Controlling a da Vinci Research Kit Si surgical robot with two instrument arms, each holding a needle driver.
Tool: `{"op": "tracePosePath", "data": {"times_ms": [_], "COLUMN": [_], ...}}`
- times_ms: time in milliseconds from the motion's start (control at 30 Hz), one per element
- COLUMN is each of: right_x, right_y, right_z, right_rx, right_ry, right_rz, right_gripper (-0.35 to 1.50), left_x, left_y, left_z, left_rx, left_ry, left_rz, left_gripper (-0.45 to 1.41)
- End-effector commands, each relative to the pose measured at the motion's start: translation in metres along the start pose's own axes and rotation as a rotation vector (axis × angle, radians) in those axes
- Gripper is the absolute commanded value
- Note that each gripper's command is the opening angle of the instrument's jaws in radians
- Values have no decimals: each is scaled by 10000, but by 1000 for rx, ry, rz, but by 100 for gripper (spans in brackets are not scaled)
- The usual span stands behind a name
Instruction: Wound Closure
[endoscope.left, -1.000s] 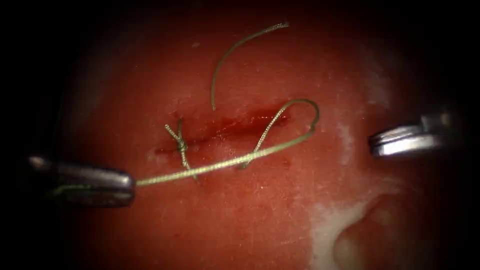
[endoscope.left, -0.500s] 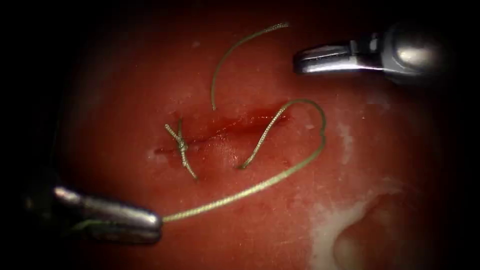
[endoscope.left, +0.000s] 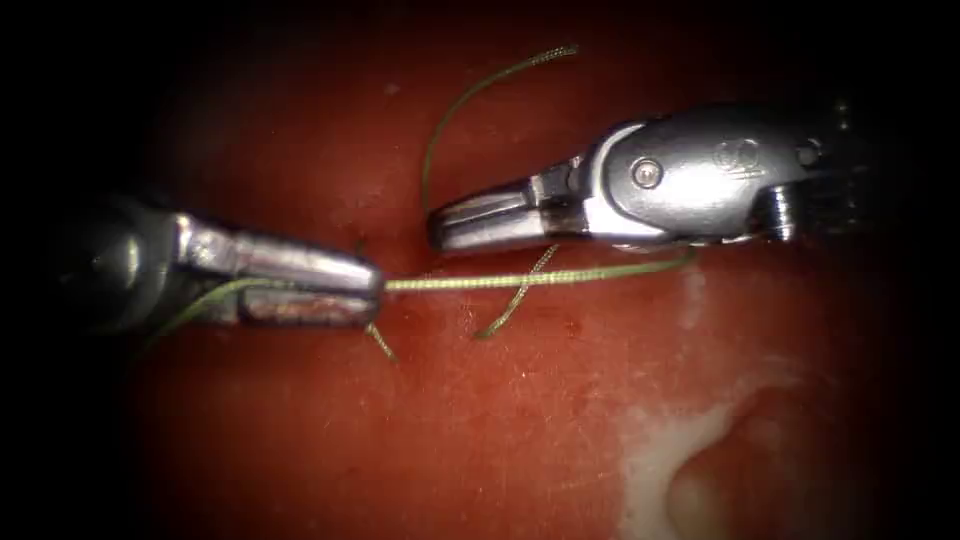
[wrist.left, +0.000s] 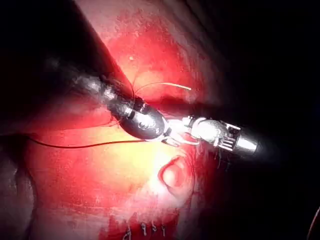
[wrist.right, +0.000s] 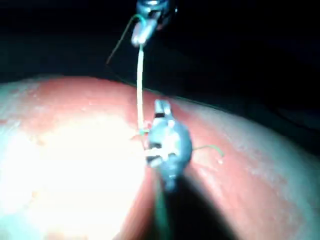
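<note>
My left tool (endoscope.left: 375, 285) lies over the left part of the cut, jaws shut on the green thread (endoscope.left: 480, 282). From its tip the thread runs straight to the right and passes under my right tool (endoscope.left: 435, 226). That tool lies across the cut just above the thread, jaws shut with nothing in them. Below it a stitch strand (endoscope.left: 515, 300) crosses the thread. The thread's free tail (endoscope.left: 470, 95) curves up over the far tissue. In the right wrist view the thread (wrist.right: 140, 75) stretches from the left tool (wrist.right: 142, 27) to the right tool (wrist.right: 165, 140).
The lower leg of the earlier knotted stitch shows below the left tool. The tissue (endoscope.left: 520, 430) is wet with red fluid. A pale fatty patch (endoscope.left: 650, 450) and a hollow (endoscope.left: 740, 480) lie at the lower right.
The left tool has carried the thread up and to the right, drawing one side of the loose loop straight. The right tool has swung down and left from the upper right to lie over the cut.
</note>
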Motion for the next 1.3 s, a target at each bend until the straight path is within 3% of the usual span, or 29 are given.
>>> {"op": "tracePosePath", "data": {"times_ms": [33, 233, 367, 700, 933, 1067, 1100, 1167, 1233, 1300], "right_x": [-2, -7, -7, 0, 1, 0, 0, -2, -3, -4], "right_y": [-2, -12, -14, -13, -5, 2, 3, 5, 7, 9], "right_z": [10, 17, 18, 19, 24, 26, 28, 34, 35, 33], "right_rx": [8, 40, 47, 13, -66, -168, -191, -269, -326, -358], "right_ry": [6, 15, 17, 79, 118, 182, 181, 176, 158, 152], "right_rz": [5, 23, 25, 71, 96, 142, 144, 152, 162, 167], "right_gripper": [-35, -35, -35, -35, -35, -35, -30, 44, 89, 93], "left_x": [-10, -53, -64, -125, -130, -121, -119, -108, -100, -94], "left_y": [0, -24, -29, -10, 4, 21, 24, 32, 36, 41], "left_z": [5, 2, 7, 49, 48, 52, 54, 58, 59, 59], "left_rx": [20, 112, 141, 162, 148, 126, 122, 107, 101, 96], "left_ry": [-13, -53, -62, -83, -89, -87, -84, -78, -74, -71], "left_rz": [3, 18, 29, 27, 25, 24, 23, 18, 13, 11], "left_gripper": [-35, -35, -35, -35, -35, -35, -35, -35, -35, -35]}}
